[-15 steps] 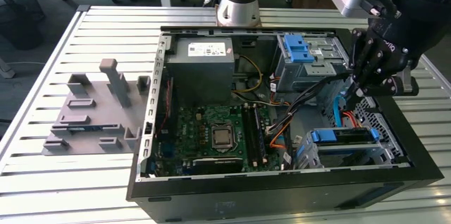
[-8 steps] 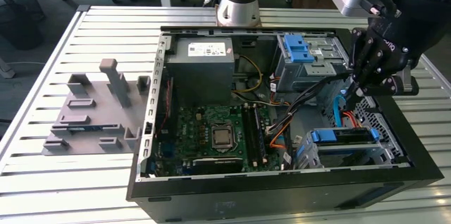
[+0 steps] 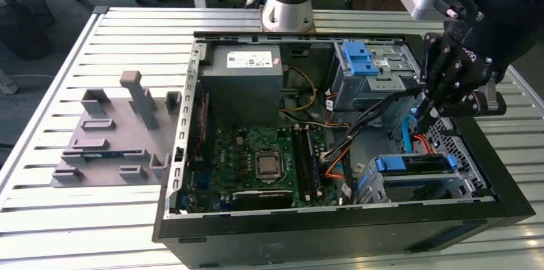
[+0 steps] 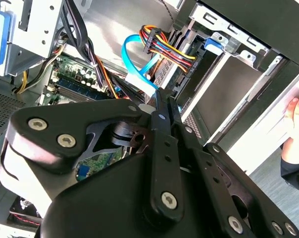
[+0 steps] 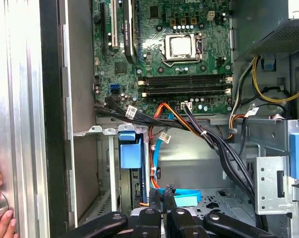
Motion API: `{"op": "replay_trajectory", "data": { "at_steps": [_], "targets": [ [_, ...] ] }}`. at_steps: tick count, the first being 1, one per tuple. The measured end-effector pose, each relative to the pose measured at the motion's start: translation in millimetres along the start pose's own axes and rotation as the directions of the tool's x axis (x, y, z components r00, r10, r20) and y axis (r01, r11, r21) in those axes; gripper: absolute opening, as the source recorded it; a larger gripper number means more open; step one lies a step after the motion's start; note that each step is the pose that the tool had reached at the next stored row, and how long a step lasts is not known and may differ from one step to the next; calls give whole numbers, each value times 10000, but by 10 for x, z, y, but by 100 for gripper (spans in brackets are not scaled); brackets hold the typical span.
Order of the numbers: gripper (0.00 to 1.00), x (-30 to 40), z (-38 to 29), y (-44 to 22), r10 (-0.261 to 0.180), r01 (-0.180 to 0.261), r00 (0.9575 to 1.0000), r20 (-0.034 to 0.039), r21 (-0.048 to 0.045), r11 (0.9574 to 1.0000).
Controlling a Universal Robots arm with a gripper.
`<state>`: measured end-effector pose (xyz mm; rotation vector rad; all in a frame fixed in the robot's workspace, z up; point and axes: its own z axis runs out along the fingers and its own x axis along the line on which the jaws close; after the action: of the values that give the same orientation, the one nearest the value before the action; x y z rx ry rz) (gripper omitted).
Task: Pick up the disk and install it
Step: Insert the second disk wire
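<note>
The disk [image 3: 416, 163] sits in the drive cage at the near corner of the open computer case [image 3: 183, 155], on the exterior view's right, with its blue bracket showing on top. In the first wrist view the disk [image 5: 130, 151] appears edge on, blue bracket end toward the camera, slotted in the cage. My gripper [image 3: 425, 116] hangs just above and behind the cage, among the cables. Its black fingers are shut together in both wrist views [image 4: 164, 96] [image 5: 167, 191], close to a light blue flat cable [image 4: 134, 59], and nothing shows between them.
A grey power supply [image 3: 246, 79] and green motherboard [image 3: 264, 162] fill the case. A second cage with a blue latch [image 3: 361, 60] stands at the back. Bundled cables [image 5: 199, 131] cross near the gripper. A grey fixture [image 3: 111, 136] lies beside the case. A person's hand [image 4: 297, 119] rests outside the case.
</note>
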<state>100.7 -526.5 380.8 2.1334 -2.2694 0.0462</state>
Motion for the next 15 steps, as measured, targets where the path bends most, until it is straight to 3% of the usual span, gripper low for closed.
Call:
{"op": "replay_trajectory", "data": {
  "at_steps": [15],
  "targets": [
    [17,-2,56,0,0,0,10000,-1,0,10000]
  ]
}}
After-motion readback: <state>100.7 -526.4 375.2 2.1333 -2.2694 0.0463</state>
